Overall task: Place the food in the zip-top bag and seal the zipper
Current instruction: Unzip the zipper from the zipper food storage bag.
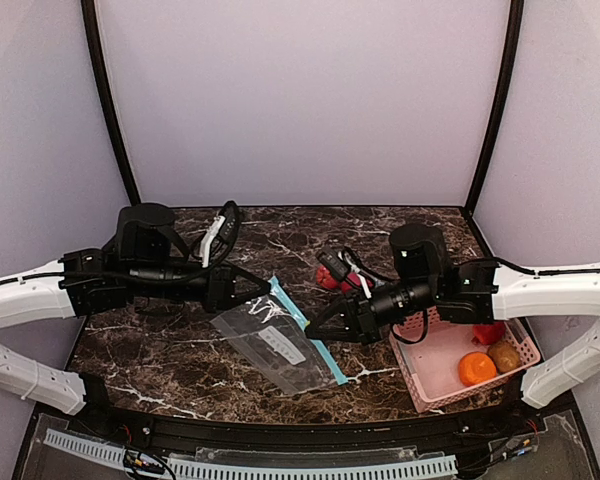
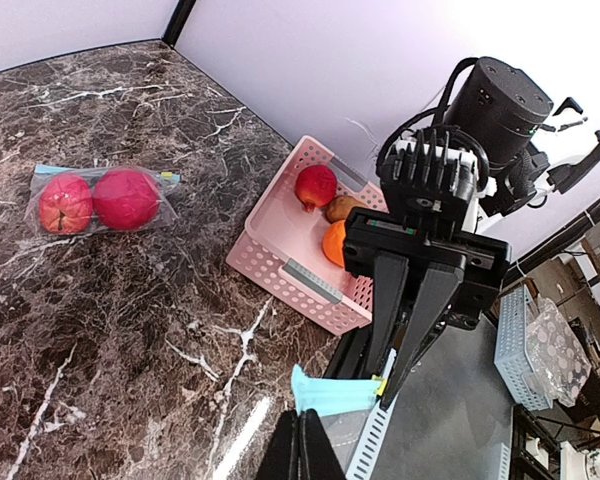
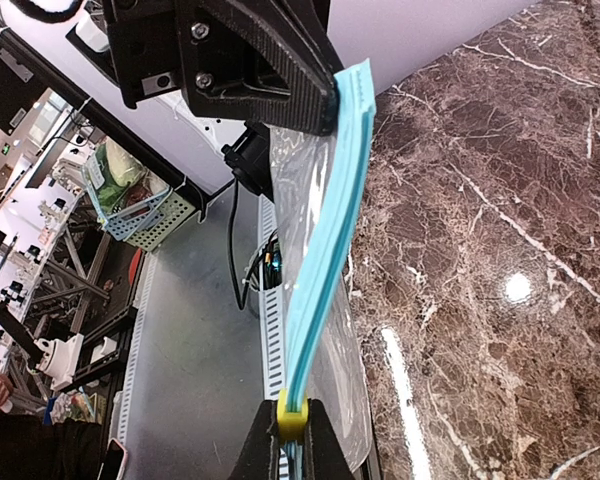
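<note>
A clear zip-top bag point(image 1: 270, 345) with a blue zipper strip point(image 3: 325, 230) is held between my grippers, just above the table, and looks empty. My left gripper point(image 2: 305, 450) is shut on the strip's far end point(image 2: 325, 398). My right gripper point(image 3: 292, 450) is shut on the yellow slider point(image 3: 292, 418) partway along the strip. In the top view the left gripper point(image 1: 268, 288) and right gripper point(image 1: 313, 328) face each other. Two red fruits point(image 2: 100, 200) lie in a second bag on the table. A red fruit point(image 2: 315, 185) and an orange one point(image 2: 333, 243) sit in a pink basket point(image 2: 300, 275).
A brown fruit point(image 2: 342, 207) also lies in the basket point(image 1: 435, 375), which stands at the table's right front. The second bag's red fruits point(image 1: 330, 277) lie just behind my right arm. Purple walls close in the back and sides.
</note>
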You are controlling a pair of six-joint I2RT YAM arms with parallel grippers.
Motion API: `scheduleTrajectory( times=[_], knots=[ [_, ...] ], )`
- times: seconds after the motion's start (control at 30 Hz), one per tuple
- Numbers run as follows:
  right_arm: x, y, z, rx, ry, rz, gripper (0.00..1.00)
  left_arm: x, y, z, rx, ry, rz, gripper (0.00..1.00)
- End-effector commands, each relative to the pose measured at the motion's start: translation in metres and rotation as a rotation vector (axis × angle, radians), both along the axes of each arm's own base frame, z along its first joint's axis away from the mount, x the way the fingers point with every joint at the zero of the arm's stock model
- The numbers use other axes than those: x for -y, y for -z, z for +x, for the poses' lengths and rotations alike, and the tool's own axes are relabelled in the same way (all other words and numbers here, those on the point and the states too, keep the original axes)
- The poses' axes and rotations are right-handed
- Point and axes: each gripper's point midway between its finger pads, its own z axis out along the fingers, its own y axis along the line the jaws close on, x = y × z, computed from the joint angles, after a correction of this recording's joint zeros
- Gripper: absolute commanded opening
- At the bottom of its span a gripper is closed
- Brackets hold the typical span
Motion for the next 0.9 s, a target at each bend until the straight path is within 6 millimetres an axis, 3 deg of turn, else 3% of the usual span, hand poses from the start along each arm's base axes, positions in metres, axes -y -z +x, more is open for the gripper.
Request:
scheduleTrajectory(
  times=[0.0,0.87],
  knots=[
    [0.005,0.017,-0.010,-0.041,-0.047,-0.050,0.00,-0.016,-0.001,0.014,0.009,-0.079,0.003,0.01],
    [0.008,0.030,-0.014,-0.076,-0.058,-0.082,0.00,-0.037,-0.002,0.031,0.006,-0.157,0.023,0.01]
  ],
)
